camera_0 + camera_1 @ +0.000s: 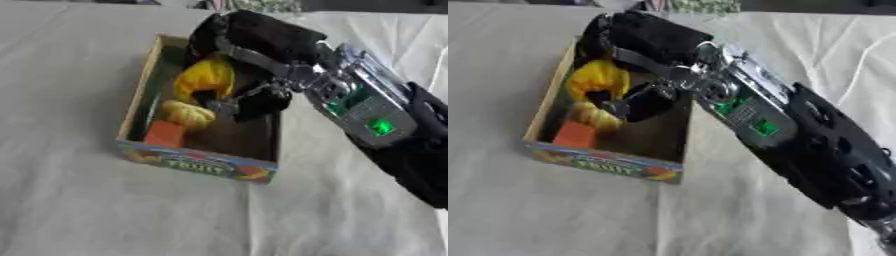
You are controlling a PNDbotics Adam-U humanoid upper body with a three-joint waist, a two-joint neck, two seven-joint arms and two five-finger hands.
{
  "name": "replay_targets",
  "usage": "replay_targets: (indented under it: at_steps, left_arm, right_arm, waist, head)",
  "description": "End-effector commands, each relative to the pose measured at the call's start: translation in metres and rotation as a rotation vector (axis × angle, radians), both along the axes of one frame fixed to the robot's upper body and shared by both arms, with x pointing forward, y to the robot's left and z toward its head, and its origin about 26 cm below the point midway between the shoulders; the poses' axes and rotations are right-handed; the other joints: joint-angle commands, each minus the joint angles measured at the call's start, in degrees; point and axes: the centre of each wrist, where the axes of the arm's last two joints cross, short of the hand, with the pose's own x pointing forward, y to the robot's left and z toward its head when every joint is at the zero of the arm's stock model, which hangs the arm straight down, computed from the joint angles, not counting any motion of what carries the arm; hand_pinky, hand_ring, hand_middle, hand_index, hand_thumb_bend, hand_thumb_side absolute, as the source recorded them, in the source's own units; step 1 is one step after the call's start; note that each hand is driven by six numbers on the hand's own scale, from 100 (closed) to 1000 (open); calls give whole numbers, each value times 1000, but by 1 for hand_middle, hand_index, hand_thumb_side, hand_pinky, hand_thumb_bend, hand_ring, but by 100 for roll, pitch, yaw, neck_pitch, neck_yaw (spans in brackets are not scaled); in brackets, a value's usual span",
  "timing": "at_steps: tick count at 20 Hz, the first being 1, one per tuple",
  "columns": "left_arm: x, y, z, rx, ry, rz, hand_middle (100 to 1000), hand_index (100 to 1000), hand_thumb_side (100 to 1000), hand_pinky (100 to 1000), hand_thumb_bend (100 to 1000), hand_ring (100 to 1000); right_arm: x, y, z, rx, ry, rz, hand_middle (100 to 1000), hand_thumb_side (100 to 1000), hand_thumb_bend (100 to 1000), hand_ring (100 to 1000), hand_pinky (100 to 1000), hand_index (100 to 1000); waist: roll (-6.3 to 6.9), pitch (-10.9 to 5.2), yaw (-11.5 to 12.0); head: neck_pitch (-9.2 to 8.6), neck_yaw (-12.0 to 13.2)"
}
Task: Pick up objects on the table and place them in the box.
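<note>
right hand (249, 60) curled on yellow object (203, 80) | inside box (197, 162) | axis unclear

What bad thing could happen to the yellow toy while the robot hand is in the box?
Two things might go wrong. The right robot hand is curled around the yellow toy over the box; if it lifts without opening, the toy could come back out. The hand and forearm also hang close over the box's right wall, so pulling away sideways might bump and shift the box. The orange block and the other yellow piece leave much free floor.
</note>
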Motion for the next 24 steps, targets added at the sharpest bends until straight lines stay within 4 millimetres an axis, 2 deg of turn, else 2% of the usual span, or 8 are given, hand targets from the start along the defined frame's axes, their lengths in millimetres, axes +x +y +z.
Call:
replay_targets:
  at_steps: [1, 4, 6, 7, 10, 11, 12, 24]
  left_arm:
    - [-3, 2, 9, 17, -27, 1, 747, 854, 634, 765, 127, 762]
    - [-3, 2, 8, 18, -25, 1, 746, 854, 634, 765, 128, 762]
    - [-3, 2, 8, 17, -24, 1, 746, 854, 635, 765, 127, 762]
    - [-3, 2, 8, 16, -23, 1, 746, 854, 634, 765, 127, 761]
    - [-4, 3, 8, 16, -21, 2, 746, 855, 634, 765, 127, 761]
    - [-4, 3, 7, 17, -20, 3, 746, 855, 634, 765, 127, 761]
    - [-4, 3, 7, 17, -20, 3, 746, 855, 634, 766, 128, 761]
    - [-4, 3, 8, 18, -20, 2, 746, 855, 631, 767, 130, 761]
  right_arm:
    - [1, 2, -1, -18, -14, -67, 502, 100, 100, 607, 772, 561]
    - [5, 3, -11, -50, -16, -112, 530, 100, 100, 633, 781, 601]
    - [7, 3, -15, -79, -20, -130, 649, 100, 123, 741, 807, 733]
    - [8, 3, -17, -98, -23, -136, 772, 118, 231, 849, 855, 853]
    - [6, 2, -15, -141, -61, -132, 878, 447, 223, 970, 932, 923]
    - [5, 1, -14, -146, -78, -131, 891, 561, 100, 974, 935, 932]
    - [4, 0, -12, -146, -97, -129, 890, 549, 144, 976, 936, 934]
    - [-10, -18, 23, -36, -148, -99, 885, 642, 100, 962, 926, 947]
  waist:
    - [31, -95, 11]
    - [34, -91, 12]
    - [37, -93, 12]
    - [39, -95, 12]
    - [45, -99, 10]
    - [47, -100, 9]
    - [49, -101, 7]
    - [74, -130, -28]
  head:
    - [-19, 8]
    - [-35, 8]
    - [-36, 5]
    - [-37, 5]
    - [-30, 8]
    - [-28, 9]
    - [-24, 13]
    - [11, 73]
